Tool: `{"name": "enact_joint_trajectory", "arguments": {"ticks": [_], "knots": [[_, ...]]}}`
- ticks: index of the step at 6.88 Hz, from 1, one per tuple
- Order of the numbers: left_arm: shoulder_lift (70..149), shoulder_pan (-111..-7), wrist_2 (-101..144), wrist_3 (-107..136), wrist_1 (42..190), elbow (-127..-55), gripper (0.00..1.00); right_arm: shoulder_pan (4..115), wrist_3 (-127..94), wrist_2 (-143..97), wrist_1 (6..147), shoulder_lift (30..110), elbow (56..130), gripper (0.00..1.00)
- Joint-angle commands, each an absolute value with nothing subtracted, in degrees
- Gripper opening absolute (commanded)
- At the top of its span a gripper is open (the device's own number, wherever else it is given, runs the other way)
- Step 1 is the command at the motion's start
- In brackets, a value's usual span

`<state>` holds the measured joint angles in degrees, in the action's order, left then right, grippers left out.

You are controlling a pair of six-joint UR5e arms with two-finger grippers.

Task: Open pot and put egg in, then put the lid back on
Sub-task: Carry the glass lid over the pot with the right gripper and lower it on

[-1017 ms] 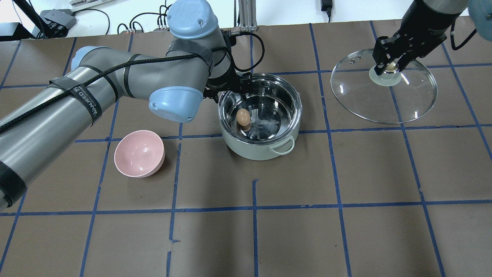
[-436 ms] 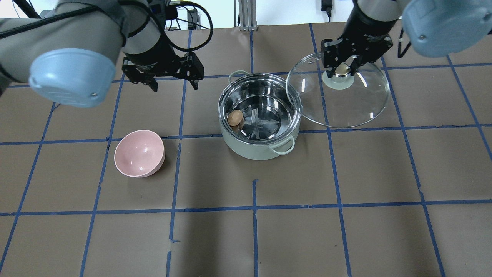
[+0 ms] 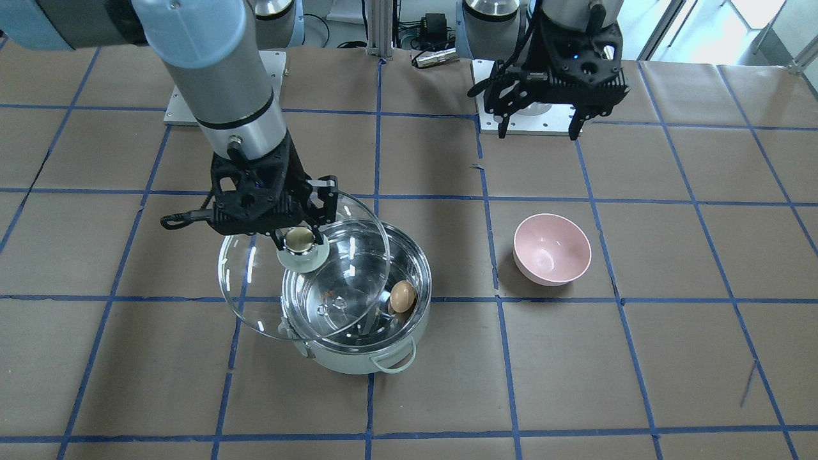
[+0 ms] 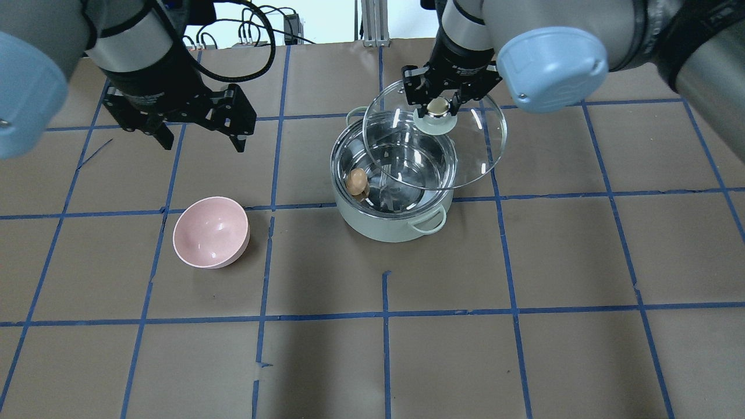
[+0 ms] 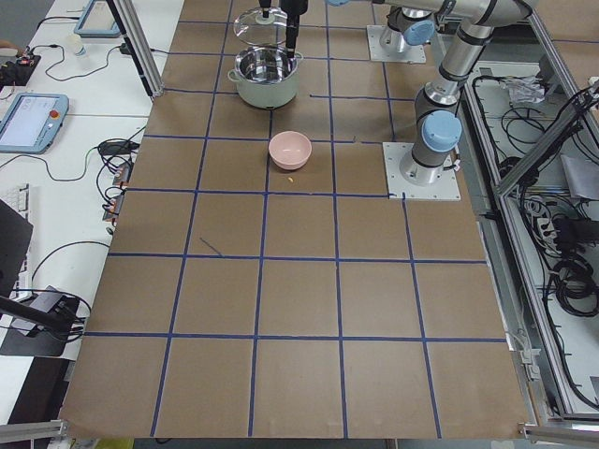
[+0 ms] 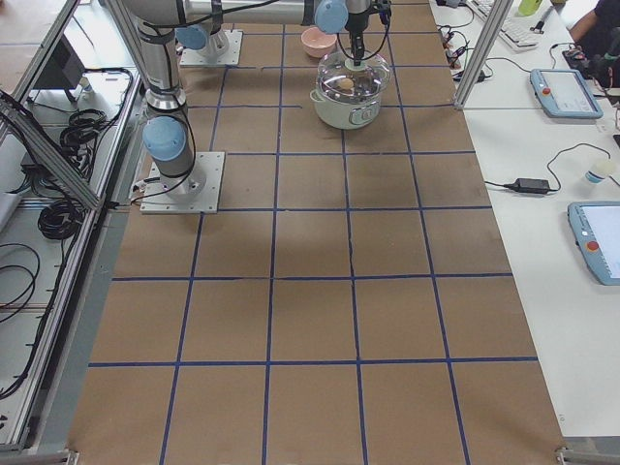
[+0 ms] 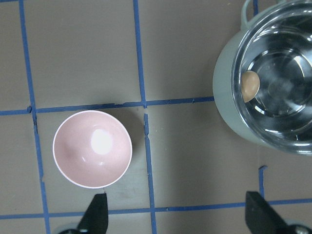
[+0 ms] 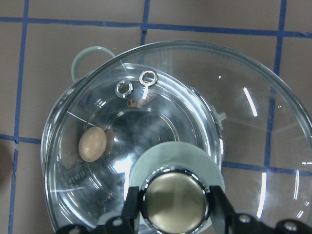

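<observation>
The mint-green pot (image 4: 384, 227) stands open at mid-table, and also shows in the front view (image 3: 345, 364). The brown egg (image 4: 356, 181) lies inside against the pot's left wall; it also shows in the front view (image 3: 402, 296) and both wrist views (image 7: 250, 84) (image 8: 92, 144). My right gripper (image 4: 437, 107) is shut on the golden knob of the glass lid (image 4: 477, 151). It holds the lid tilted above the pot, offset toward the pot's far right side. My left gripper (image 4: 202, 142) is open and empty, up over the table left of the pot.
A pink bowl (image 4: 210, 231) stands empty on the table left of the pot, below my left gripper (image 7: 178, 219). Blue tape lines grid the brown table cover. Cables and mounts lie along the far edge.
My right gripper has carried the lid left from the table's right side to partly over the pot. My left arm has pulled back left from the pot. The egg has rolled to the pot's left wall.
</observation>
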<state>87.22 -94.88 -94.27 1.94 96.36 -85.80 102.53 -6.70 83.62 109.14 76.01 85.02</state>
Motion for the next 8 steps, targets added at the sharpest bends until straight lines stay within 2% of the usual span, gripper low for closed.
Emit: {"name": "enact_joint_trajectory", "arguments": {"ticks": [1, 5, 8], "knots": [[86.9, -93.3, -94.4, 1.6, 98.3, -83.8, 1.00, 106.0, -8.4, 83.5, 115.4, 71.9, 84.9, 0.27], [85.1, -87.5, -92.0, -0.8, 98.4, -83.5, 1.00, 108.0, -10.1, 83.5, 115.2, 71.5, 86.4, 0.27], [84.2, -86.8, -91.7, -0.8, 98.4, -84.6, 1.00, 107.9, -7.4, 83.8, 115.4, 71.3, 87.5, 0.27]]}}
